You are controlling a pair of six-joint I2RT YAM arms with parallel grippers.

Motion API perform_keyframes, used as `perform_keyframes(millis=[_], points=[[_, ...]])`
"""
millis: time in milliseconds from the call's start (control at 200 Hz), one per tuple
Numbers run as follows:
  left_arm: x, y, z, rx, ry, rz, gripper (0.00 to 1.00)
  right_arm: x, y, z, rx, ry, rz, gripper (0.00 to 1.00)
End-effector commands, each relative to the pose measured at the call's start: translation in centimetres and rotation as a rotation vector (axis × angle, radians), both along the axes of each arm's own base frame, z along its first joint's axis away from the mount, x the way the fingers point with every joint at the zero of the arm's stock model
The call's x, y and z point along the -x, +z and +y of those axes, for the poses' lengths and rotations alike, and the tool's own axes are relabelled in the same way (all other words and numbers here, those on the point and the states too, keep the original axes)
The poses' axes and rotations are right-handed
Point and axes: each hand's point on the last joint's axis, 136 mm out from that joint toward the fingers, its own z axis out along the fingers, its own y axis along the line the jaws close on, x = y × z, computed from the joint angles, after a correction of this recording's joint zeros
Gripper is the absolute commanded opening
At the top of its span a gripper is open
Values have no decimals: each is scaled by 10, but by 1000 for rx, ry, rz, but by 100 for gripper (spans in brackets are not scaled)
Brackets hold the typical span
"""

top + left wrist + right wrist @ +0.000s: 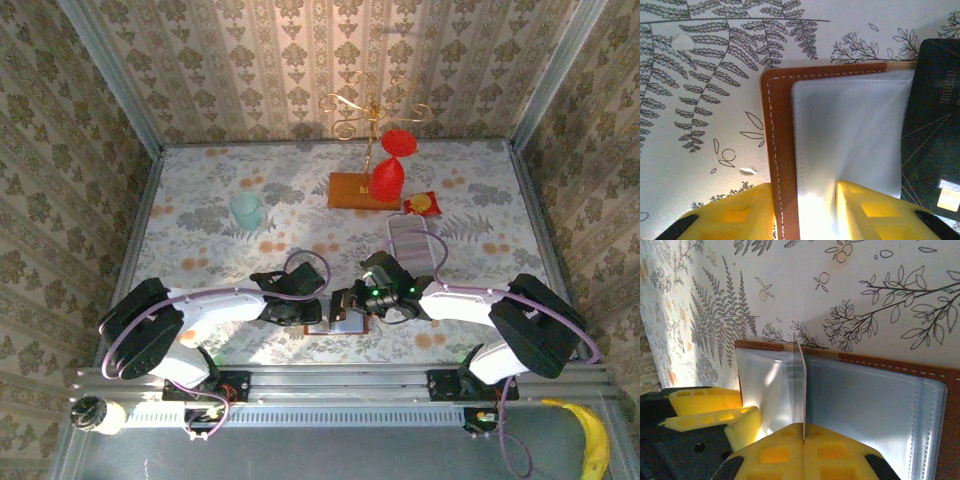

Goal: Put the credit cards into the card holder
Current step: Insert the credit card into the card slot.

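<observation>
The orange-brown card holder [945, 415] lies open on the patterned table, its grey pockets [850, 130] facing up. My left gripper [805, 215] is partly open astride the edge of its left flap, one yellow finger [735, 215] outside the leather edge and the other on the grey pocket. My right gripper [804, 440] is shut on one credit card [801, 385], seen edge-on and upright, its far end at the holder's middle fold. The left wrist view shows that card's dark face [935, 130] at the right. From above, both grippers [318, 312] [352, 300] meet over the holder [333, 324] near the front edge.
A long white tray [411, 238] lies behind the right arm, with a red-and-yellow packet [422, 203] beyond it. A wooden stand base [352, 190] with a gold stand and red pieces sits at the back centre. A teal cup [246, 210] stands at the back left.
</observation>
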Motion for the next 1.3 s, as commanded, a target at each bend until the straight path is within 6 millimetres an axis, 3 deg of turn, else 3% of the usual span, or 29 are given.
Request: perform_keyframes(millis=[0,440,870,1295], points=[[11,-12,9,-44,-10,40,35,-1,-2,2,-10,-25,-6,0],[11,-13,10,-44,-5,39,35,16,-3,6,-55,-9,38,0],[12,-12,11,-40,-6,37,35,11,4,3,-85,-47,-9,0],[11,-10,11,-31,-3,29,35,30,-13,5,-69,-1,91,0]])
